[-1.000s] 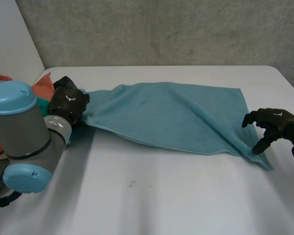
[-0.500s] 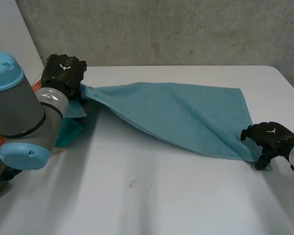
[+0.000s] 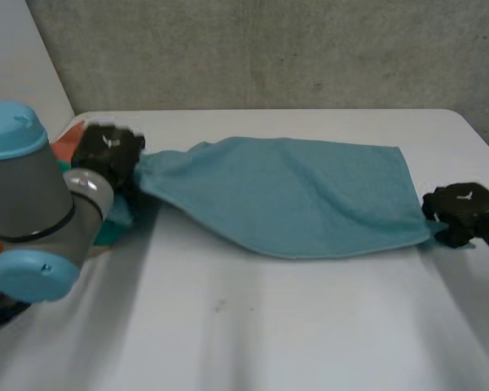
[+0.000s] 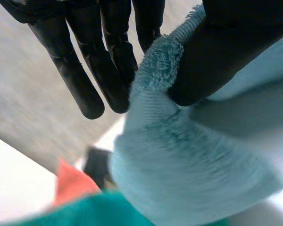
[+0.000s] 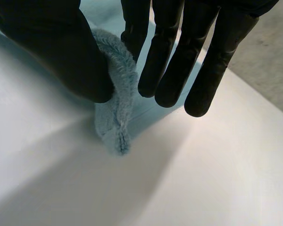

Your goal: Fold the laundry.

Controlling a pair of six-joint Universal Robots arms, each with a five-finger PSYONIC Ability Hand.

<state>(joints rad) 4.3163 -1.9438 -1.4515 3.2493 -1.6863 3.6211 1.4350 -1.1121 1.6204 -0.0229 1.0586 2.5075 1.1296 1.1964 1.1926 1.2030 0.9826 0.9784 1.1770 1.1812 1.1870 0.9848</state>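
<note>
Two hands on one towel [image 3: 285,191], one at each end. Left hand [image 3: 107,156] is at the table's [image 3: 269,326] left edge, thumb and fingers [image 4: 108,66] pinching a bunched-up end of the blue cloth. Right hand [image 3: 464,212] is near the right edge, clamping the near right corner between thumb and fingers [image 5: 170,61]. The towel spans the far half of the table between them. Its right part lies on the surface, and the left end looks raised a little, with creases fanning out from that pinch. My read: gripping both ends is meant to stretch the cloth out and square it before any fold. Nothing is folded yet, so it's early in the job. A pile of other laundry [image 3: 63,151], orange and green, sits at the left edge right by the left hand; can't tell if the towel touches it. Risk: the left grip holds a gathered bunch rather than a clean corner, so that end may not lie square. The next move probably needs both pinches kept firm.
</note>
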